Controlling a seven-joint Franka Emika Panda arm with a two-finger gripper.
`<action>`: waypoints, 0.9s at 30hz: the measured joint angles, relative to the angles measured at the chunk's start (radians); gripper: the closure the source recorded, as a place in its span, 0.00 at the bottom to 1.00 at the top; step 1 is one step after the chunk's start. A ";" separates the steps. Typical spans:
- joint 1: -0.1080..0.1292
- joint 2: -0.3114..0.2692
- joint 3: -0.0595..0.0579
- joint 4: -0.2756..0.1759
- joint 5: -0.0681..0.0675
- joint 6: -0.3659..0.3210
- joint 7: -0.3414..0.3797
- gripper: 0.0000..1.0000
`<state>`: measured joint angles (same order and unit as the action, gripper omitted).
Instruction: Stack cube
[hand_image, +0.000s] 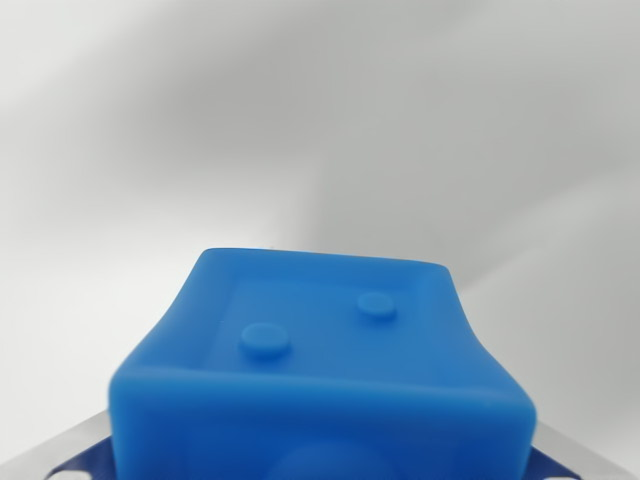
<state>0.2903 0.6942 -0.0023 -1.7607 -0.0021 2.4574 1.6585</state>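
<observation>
Since the camera sits so close, the nearest thing in the wrist view is the blurred lower face of a blue, soft-looking moulded cube (320, 350) with a recessed top face, which fills the bottom half of the frame. At the very bottom corners, grey and blue parts peek out on either side of it; these may belong to the gripper, but they are too blurred and cropped to say. The fingers themselves are not visible, so I cannot tell how far they stand apart or whether they grip the cube at all, though its place right under the camera suggests it may be held.

On the cube's recessed top sit two small round raised studs (266, 340), one nearer the wrist view's left and one farther toward the right. Its side walls look bowed inward, which could be squeeze or lens distortion.

Beyond the cube lies only a pale, out-of-focus white surface (320, 120) with soft grey shadows. No second cube is in sight.

The main risk, as I judge it, is placing blind: with the target hidden, the cube could land off-centre and topple. A soft body may also deform in a grip and spring sideways on release, or slip if the hold is shallow.
</observation>
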 joint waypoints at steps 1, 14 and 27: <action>0.000 -0.006 0.000 -0.001 0.000 -0.004 0.000 1.00; 0.000 -0.080 0.000 -0.012 0.000 -0.066 0.000 1.00; -0.023 -0.114 0.000 -0.029 0.000 -0.087 -0.060 1.00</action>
<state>0.2670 0.5802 -0.0022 -1.7899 -0.0021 2.3701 1.5987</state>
